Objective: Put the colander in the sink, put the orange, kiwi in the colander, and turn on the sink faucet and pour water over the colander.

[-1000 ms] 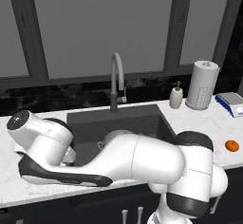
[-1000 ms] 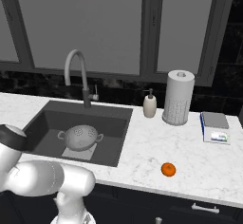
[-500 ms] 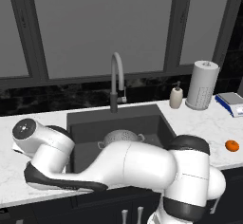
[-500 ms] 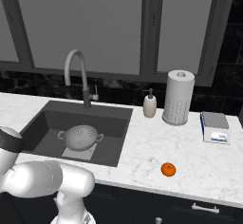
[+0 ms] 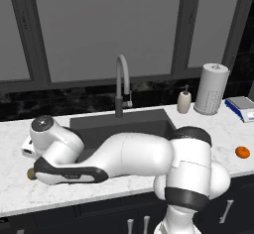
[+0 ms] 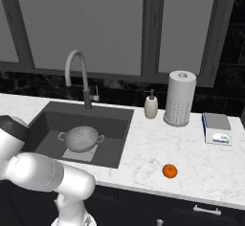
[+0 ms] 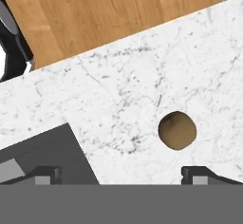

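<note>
The silver colander stands in the dark sink, under the gooseneck faucet. The orange lies on the white counter right of the sink, also seen at the right edge as the orange. My arm reaches across the sink to the counter on its left. The brown kiwi lies there on the marble. My gripper is open above the counter with nothing between its fingers. The kiwi sits ahead of the right fingertip, off the gripper's middle. A corner of the sink shows by the left fingertip.
A white soap dispenser, a paper towel roll and a small scale stand on the counter to the right. In the hand view the counter's front edge runs close beyond the kiwi, with wooden floor past it.
My forearm has moved higher across the sink, and now hides the colander in the left base view. The gripper has stayed open.
</note>
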Robot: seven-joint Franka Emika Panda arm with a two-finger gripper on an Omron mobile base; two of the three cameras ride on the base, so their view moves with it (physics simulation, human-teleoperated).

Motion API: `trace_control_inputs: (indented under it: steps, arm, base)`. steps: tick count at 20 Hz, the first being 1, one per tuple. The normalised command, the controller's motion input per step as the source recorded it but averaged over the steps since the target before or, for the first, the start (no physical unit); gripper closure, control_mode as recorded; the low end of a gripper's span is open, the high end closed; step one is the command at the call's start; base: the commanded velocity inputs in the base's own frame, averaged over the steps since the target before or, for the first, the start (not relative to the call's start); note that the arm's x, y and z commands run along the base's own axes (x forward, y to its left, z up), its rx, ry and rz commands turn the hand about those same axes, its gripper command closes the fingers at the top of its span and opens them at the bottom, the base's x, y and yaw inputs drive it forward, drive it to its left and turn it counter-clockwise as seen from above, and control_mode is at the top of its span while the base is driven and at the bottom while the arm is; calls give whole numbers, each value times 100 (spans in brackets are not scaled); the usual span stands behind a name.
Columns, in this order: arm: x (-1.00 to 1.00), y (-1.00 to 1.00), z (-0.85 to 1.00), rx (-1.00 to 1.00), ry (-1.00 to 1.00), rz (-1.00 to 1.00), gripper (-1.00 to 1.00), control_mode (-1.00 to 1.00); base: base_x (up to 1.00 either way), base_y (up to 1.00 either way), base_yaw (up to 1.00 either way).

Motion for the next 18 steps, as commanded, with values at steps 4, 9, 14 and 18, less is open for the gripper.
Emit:
trace_control_inputs:
  steps: [4, 9, 14, 18]
  arm:
    - [25, 32, -28, 0, 7, 3, -100, -100]
    - [33, 42, -18, 0, 6, 3, -100, -100]
    - [31, 42, -1, -5, 11, 4, -100, -100]
    - [29, 53, 0, -10, 12, 1, -100, -100]
  base:
    - [0, 0, 0]
    - [0, 0, 0]
    - [0, 0, 0]
    - [0, 0, 0]
